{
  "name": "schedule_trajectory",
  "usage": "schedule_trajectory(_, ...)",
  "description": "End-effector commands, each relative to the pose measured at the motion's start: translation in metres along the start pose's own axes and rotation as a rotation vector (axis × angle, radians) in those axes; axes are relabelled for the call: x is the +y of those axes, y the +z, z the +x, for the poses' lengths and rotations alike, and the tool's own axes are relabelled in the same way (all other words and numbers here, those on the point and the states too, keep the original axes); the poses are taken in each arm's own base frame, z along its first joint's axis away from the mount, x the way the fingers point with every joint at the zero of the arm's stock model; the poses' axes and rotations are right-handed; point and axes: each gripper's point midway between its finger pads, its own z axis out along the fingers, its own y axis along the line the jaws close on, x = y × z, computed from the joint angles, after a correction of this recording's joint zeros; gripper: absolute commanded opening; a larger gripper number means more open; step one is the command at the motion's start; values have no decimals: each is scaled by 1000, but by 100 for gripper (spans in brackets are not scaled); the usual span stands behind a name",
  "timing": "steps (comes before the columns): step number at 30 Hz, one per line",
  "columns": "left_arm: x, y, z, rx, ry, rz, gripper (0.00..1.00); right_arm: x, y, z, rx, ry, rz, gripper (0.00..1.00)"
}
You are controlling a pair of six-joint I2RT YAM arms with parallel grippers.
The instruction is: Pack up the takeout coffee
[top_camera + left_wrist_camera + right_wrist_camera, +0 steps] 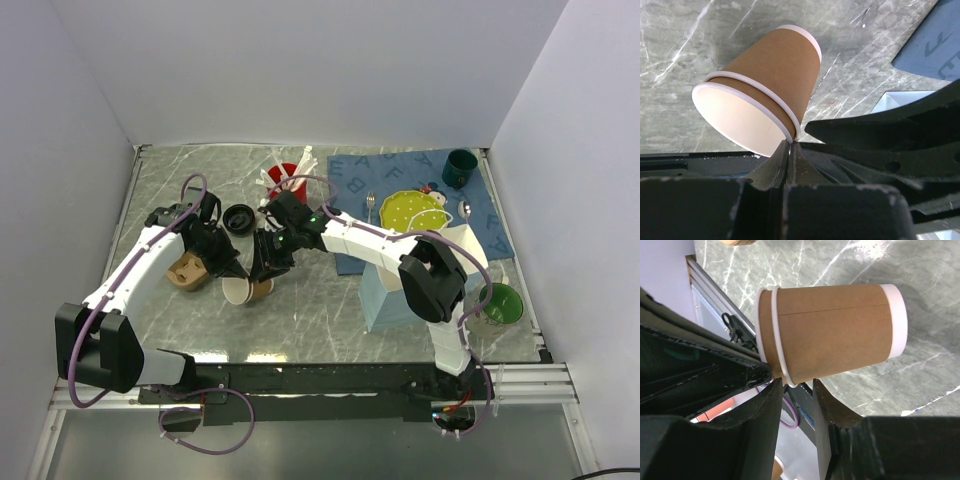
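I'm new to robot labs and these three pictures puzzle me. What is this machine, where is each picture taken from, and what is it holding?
These are two robot arms bolted to a marble table, each ending in a two-finger gripper. The wide picture looks down from above; the other two come from cameras on the wrists. Both arms meet at two nested paper cups, tipped sideways. The left gripper is shut, seemingly pinching their rim; the right gripper stands open astride that rim. Nearby: a round black lid, a red cup of utensils, a yellow plate.

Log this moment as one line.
left gripper: pinching rim of nested paper cups | right gripper: jaws apart astride same rim | cups: tipped sideways
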Motion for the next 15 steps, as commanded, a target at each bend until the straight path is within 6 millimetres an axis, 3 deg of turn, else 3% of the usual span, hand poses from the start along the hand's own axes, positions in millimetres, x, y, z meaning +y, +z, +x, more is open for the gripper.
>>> schedule_trajectory(1,-12,-7,-2,-5,7,44,1,2,3,-8,-21,-13,23,38)
schedule_trajectory(5,-12,-10,0,-2,11,41,1,-17,4,-9,-41,7,114,37)
schedule_trajectory(15,-2,-10,4,15,31,-3,1,-40,5,-9,-57,15,222,37)
